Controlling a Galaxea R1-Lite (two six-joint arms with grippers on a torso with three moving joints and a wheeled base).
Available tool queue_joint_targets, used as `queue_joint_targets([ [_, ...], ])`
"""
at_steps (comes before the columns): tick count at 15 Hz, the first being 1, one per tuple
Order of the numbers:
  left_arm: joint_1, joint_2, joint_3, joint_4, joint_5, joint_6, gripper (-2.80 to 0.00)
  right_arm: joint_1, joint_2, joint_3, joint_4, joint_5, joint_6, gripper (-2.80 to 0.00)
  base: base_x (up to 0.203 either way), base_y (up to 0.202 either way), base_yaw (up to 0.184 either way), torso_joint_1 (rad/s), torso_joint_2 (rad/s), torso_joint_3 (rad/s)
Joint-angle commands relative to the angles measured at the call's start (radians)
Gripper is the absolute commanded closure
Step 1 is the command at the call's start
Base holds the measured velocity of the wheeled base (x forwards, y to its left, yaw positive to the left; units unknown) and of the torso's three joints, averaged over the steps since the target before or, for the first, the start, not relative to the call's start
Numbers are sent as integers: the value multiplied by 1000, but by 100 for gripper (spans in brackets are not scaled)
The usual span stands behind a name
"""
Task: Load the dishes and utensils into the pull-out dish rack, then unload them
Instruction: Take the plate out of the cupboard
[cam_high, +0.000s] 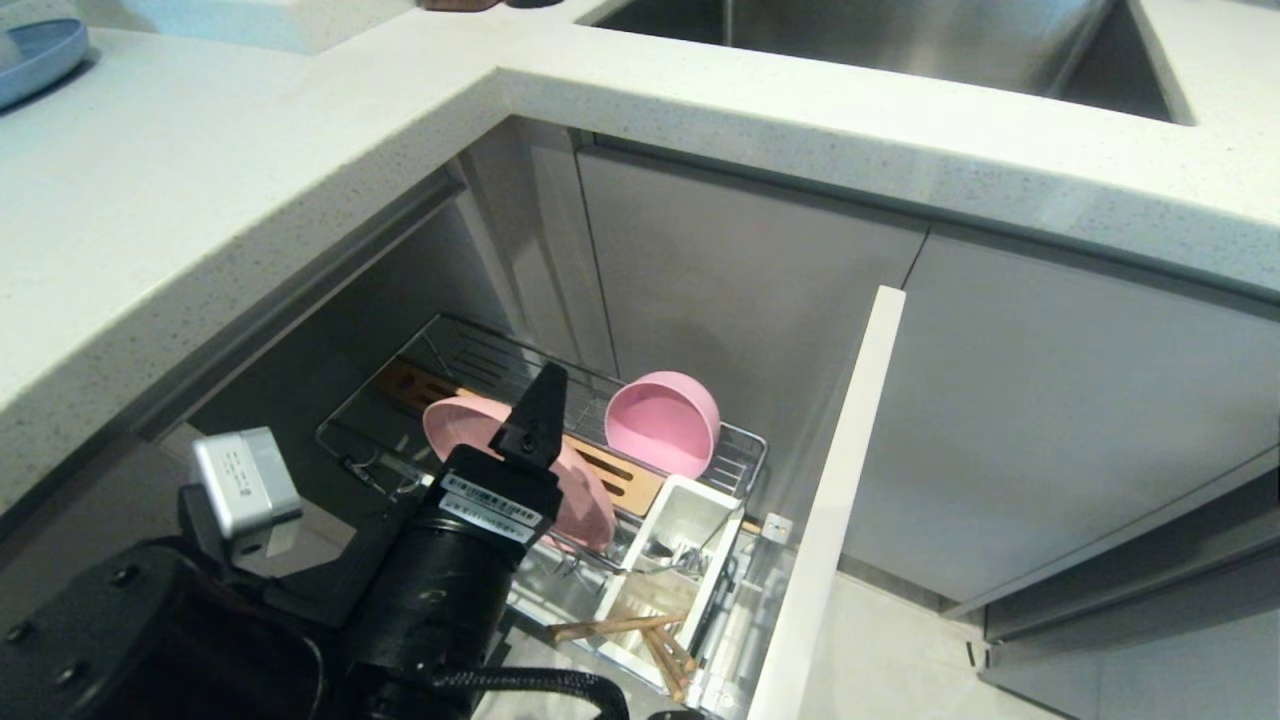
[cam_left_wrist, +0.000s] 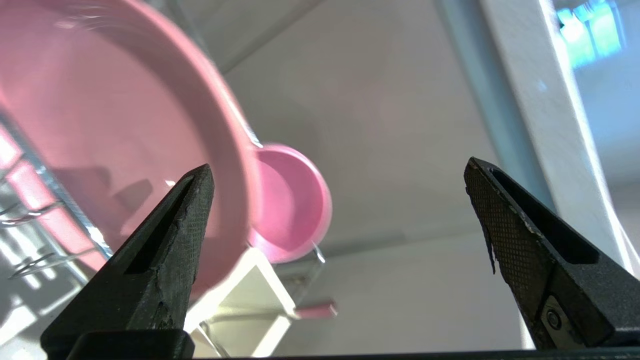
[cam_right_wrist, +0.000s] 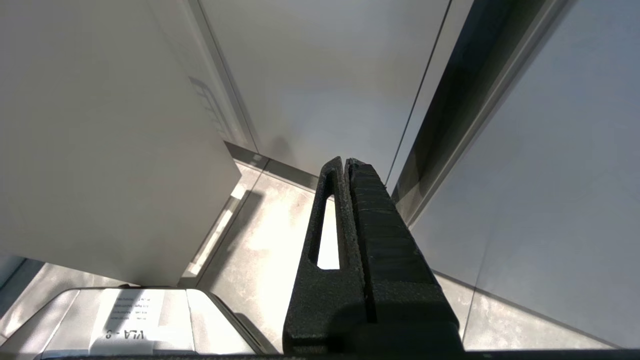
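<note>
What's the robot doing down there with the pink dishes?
It is working at a pull-out dish rack under the counter. A pink plate stands on edge in the rack, and a pink bowl leans at the far end. Chopsticks and a fork sit in the white caddy. The left end effector is wide open right beside the plate, holding nothing. The right end effector is shut and parked off to the side, near the floor.

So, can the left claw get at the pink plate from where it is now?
Probably yes. The left claw is open right beside the pink plate, which stands on edge in the pull-out dish rack. One finger already overlaps its rim, with nothing between.
</note>
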Motion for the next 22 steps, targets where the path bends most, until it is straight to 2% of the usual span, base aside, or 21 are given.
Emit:
queue_joint_targets([
  [1,-54,-11,-18,-8,0,88,-280,0,0,2,0,0,1,0,0,0,0,0,0,0],
  [4,-53,-11,-41,-8,-83,250,-280,0,0,2,-1,0,1,0,0,0,0,0,0,0],
  [5,-36,-12,-47,-8,-135,336,-280,0,0,2,0,0,1,0,0,0,0,0,0,0],
  [8,81,-20,-114,-8,-297,540,-280,0,0,2,-1,0,0,0,0,0,0,0,0,0],
  [11,222,-44,-213,-8,-505,795,-280,0,0,2,0,0,1,0,0,0,0,0,0,0],
  [12,248,-53,-238,-8,-545,920,-280,0,0,2,0,0,0,0,0,0,0,0,0,0],
  [13,261,-58,-278,-8,-560,1018,-280,0,0,2,-1,0,-1,0,0,0,0,0,0,0],
  [15,265,-60,-410,-8,-534,1089,-280,0,0,2,0,0,0,0,0,0,0,0,0,0],
  [17,265,-68,-524,14,-502,1113,-280,0,0,2,0,0,0,0,0,0,0,0,0,0],
  [19,262,-93,-544,100,-461,1131,-280,0,0,2,-1,0,0,0,0,0,0,0,0,0],
  [21,253,-91,-576,110,-451,1134,-280,0,0,2,-1,0,-1,0,0,0,0,0,0,0],
  [22,251,-90,-608,123,-450,1135,0,0,0,2,-1,0,-1,0,0,0,0,0,0,0],
])
